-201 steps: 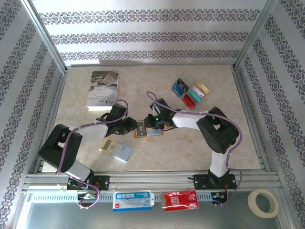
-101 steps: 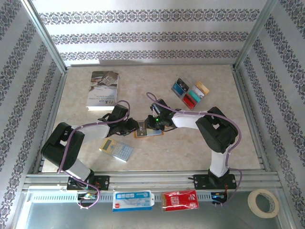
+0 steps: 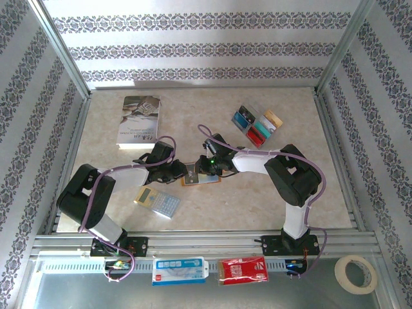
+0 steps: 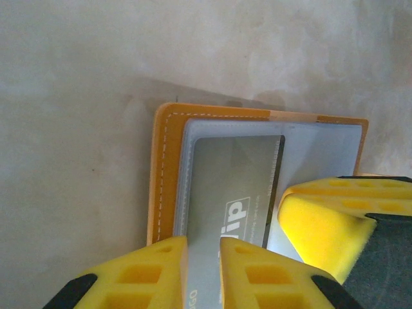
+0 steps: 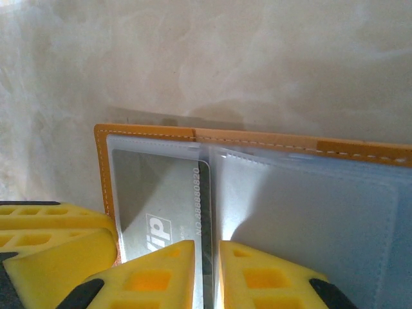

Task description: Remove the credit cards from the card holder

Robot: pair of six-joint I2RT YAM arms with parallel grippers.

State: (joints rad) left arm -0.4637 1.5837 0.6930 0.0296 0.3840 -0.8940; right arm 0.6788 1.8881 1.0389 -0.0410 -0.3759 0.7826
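The card holder (image 3: 207,180) lies open and flat at mid-table, orange with clear sleeves (image 4: 164,167) (image 5: 257,140). A grey "vip" credit card (image 4: 232,174) (image 5: 154,187) sits in its left sleeve. My left gripper (image 3: 185,172) (image 4: 203,241) stands on the holder's left half, jaws nearly together with only a narrow slit over the sleeved card. My right gripper (image 3: 207,168) (image 5: 207,248) stands at the fold, its slit over the card's inner edge. The card lies flat under both. Several credit cards (image 3: 257,125) sit in a clear divided case at the back right.
A grey book (image 3: 138,121) lies at the back left. A calculator (image 3: 158,203) sits just in front of the left arm. A tape roll (image 3: 356,273) and two packets (image 3: 178,270) (image 3: 243,270) rest below the front rail. Patterned walls close three sides.
My left gripper has edged right onto the holder's left half and its jaws have drawn slightly closer. The right gripper and the holder have stayed put.
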